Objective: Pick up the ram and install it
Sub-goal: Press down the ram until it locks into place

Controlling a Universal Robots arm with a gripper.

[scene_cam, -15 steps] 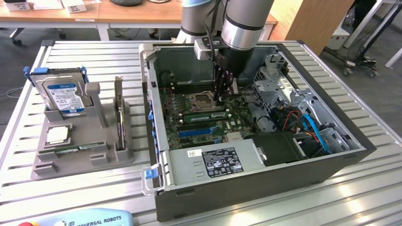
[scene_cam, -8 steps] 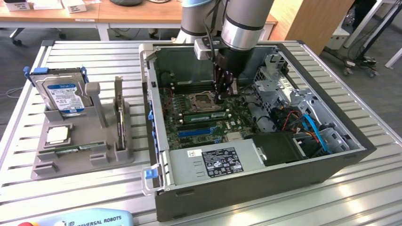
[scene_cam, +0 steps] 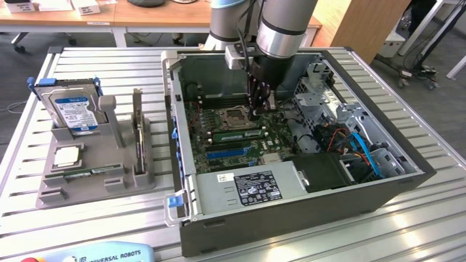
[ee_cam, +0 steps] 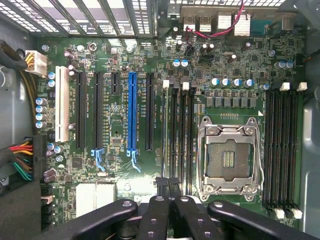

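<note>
Inside the open computer case [scene_cam: 291, 215], my gripper [scene_cam: 260, 113] hangs over the motherboard with its black fingers shut together and nothing showing between them. A green ram stick [scene_cam: 234, 132] stands in a slot beside the empty processor socket [scene_cam: 233, 116]. My fingertips are at its far end; I cannot tell whether they touch it. In the wrist view the gripper [ee_cam: 168, 184] sits shut right over the black memory slots [ee_cam: 179, 135] next to the socket [ee_cam: 229, 157]. Another green stick [scene_cam: 91, 173] lies in the grey holder [scene_cam: 95, 188] outside the case.
The grey holder on the exterior view's left also carries a silver hard drive [scene_cam: 73, 109] with a blue label and a small square processor chip [scene_cam: 67, 156]. Drive cage, cables and power supply [scene_cam: 251, 188] crowd the case's right and front. A blue expansion slot [ee_cam: 132, 112] lies near the memory slots.
</note>
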